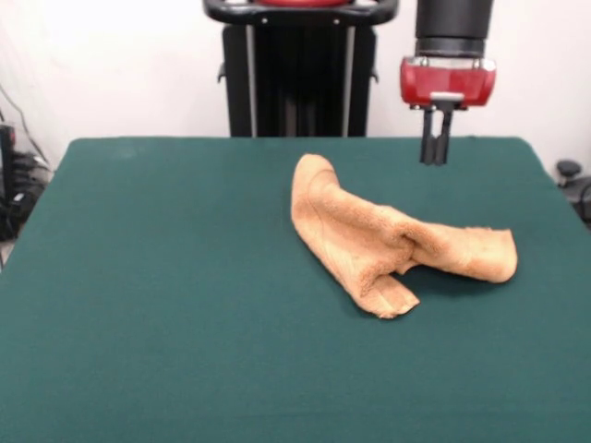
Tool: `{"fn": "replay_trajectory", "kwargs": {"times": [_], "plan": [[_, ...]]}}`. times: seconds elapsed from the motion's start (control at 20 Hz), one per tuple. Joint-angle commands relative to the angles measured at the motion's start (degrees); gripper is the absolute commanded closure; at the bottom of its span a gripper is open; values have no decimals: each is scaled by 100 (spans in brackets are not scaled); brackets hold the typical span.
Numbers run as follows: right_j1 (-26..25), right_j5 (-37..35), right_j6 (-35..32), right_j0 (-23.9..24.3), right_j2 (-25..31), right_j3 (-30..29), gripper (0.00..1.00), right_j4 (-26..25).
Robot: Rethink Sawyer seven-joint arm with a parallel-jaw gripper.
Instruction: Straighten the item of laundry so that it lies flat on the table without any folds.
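The tan-orange terry towel lies crumpled and folded on the dark green table, right of the middle. One lobe points toward the far side, one toward the right edge, and a folded corner points toward the near side. My gripper hangs from the red and black arm above the table's far side, above and beyond the towel's right part, not touching it. Its two dark fingers stand close together with nothing between them.
The robot's black pedestal stands behind the table's far edge. Cables and gear sit off the table's left side, and a dark object sits off the right side.
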State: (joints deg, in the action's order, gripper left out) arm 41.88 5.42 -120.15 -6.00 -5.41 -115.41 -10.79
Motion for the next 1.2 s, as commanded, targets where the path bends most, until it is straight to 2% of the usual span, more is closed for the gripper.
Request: {"fn": "replay_trajectory", "kwargs": {"times": [0.05,0.15,0.4,0.75,0.8,1.2], "plan": [[160,-3173,533,300,685,342,100,74],[176,-3206,312,153,693,333,100,180],[42,-3151,102,243,879,356,100,85],[-801,-2400,-212,165,877,767,100,-114],[-784,-2224,-271,132,846,642,100,-155],[-1161,-2241,-321,-149,736,1135,100,-59]]}}
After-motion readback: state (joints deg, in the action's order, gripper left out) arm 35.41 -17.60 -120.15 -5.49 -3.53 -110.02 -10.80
